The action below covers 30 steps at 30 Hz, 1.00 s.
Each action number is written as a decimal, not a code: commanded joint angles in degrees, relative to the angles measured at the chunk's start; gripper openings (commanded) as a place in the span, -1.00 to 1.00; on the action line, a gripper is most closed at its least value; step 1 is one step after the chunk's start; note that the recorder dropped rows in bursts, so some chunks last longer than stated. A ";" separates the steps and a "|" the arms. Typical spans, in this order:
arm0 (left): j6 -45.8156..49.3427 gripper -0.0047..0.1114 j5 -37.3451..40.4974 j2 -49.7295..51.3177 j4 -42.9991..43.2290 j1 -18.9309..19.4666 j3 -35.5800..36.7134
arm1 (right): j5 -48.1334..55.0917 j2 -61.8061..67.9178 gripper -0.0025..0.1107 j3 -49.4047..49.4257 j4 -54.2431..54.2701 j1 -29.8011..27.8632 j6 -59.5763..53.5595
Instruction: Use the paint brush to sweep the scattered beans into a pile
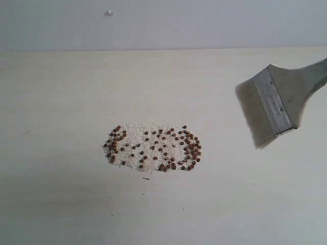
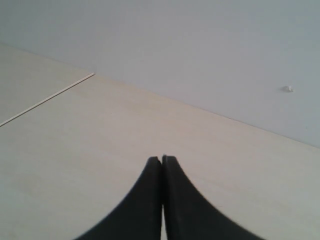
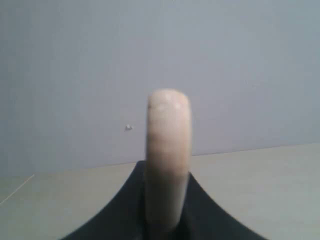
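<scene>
Right wrist view, black right gripper [image 3: 167, 170] clenched on the wide flat pale-wood-handled paint brush [image 3: 168, 125], handle stood between its jaws, black left gripper [image 2: 162, 159] was closed on nothing.

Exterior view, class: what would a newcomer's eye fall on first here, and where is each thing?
First, the oval patch of reddish-brown beans mixed with fine white grains, near the middle of the pale table. Next, the wide paint brush at the right edge of the view, apart from the patch, its off-white bristles turned toward it.
</scene>
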 commanded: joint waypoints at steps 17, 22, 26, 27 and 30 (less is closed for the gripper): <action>0.07 -0.92 0.36 -0.40 -0.64 0.07 0.12 | -9.84 11.17 -0.96 -0.42 22.79 -0.18 -18.82; 0.07 -0.92 0.36 -0.40 -0.64 0.07 0.12 | -16.20 20.04 -0.96 -0.42 22.66 -0.18 -22.60; 0.07 -0.92 0.36 -0.40 -0.64 0.07 0.12 | -23.73 23.98 -0.96 -0.42 23.28 -0.18 -22.84; 0.07 -0.92 0.36 -0.40 -0.64 0.07 0.12 | -24.37 24.94 -0.96 -0.42 23.14 -0.18 -22.84; 0.07 -0.92 0.36 -0.40 -0.64 0.07 0.12 | -26.16 27.84 -0.96 -0.42 22.19 -0.18 -24.10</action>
